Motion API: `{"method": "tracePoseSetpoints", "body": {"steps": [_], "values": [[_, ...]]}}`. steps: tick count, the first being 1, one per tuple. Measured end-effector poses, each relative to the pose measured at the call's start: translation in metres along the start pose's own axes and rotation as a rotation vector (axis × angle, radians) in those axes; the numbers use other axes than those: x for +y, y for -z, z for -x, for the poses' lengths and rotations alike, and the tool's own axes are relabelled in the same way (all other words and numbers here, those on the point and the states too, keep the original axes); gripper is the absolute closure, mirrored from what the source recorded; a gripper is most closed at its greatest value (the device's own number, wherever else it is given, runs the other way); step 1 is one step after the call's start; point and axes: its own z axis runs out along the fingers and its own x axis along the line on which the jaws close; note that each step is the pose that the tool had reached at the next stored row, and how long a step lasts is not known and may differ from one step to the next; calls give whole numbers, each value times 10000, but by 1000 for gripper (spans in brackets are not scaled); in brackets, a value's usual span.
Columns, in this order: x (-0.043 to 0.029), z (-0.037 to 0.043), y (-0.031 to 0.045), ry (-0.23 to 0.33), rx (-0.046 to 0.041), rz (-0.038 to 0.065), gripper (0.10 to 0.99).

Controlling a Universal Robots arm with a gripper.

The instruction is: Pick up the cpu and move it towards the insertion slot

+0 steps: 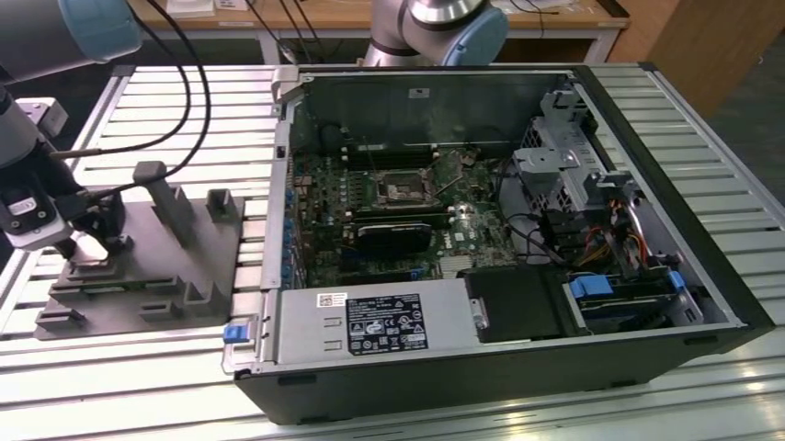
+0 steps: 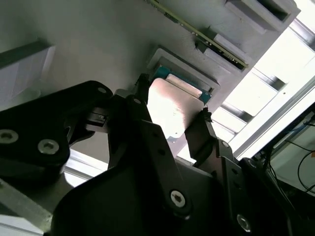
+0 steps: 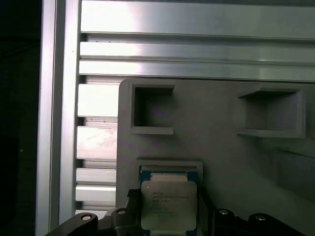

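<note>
Slatted alu table [image 1: 147, 386] is running under everything, its pale bars catching the light. Nearest me, an open PC case [image 1: 491, 377] is lying on its side w/ the PSU [image 1: 301, 342] facing up. A white label [image 1: 374, 323] on it is carrying dense black print and small symbols, and a smaller white sticker [image 1: 334, 299] is sitting just left of it. A blue tab [image 1: 239, 331] is poking out at the case corner.

Over at the exterior view's left, a grey fixture block [image 1: 147, 276] is resting on the table, and the gripper [image 1: 88, 241] is hanging low over its far left corner. In both wrist views the gripper [image 2: 172, 108] [image 3: 170, 214] is clamping the cpu [image 2: 173, 101] [image 3: 169, 201]. Black fingers [image 2: 199, 132] are pressing on two opposite edges, w/ the silvery lid facing the cameras. The lid is carrying a few lines of small dark print. The cpu is sitting at a shallow square pocket [image 3: 170, 163] of the fixture; can't tell whether it's clear of the pocket floor.

Further in, the green board [image 1: 322, 239] is lying inside the case, and the insertion slot [image 1: 403, 188] is showing as a black square in a thin silver frame. It's well apart from the cpu, toward the exterior view's right.

At the back, another arm's base [image 1: 436, 28] is standing behind the case, w/ a wooden bench [image 1: 540, 14] beyond.
</note>
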Motion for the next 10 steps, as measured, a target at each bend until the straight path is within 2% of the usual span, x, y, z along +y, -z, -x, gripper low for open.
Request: {"method": "tracePoseSetpoints", "body": {"steps": [10], "values": [[1, 0, 96, 0, -3, 10, 541]]}}
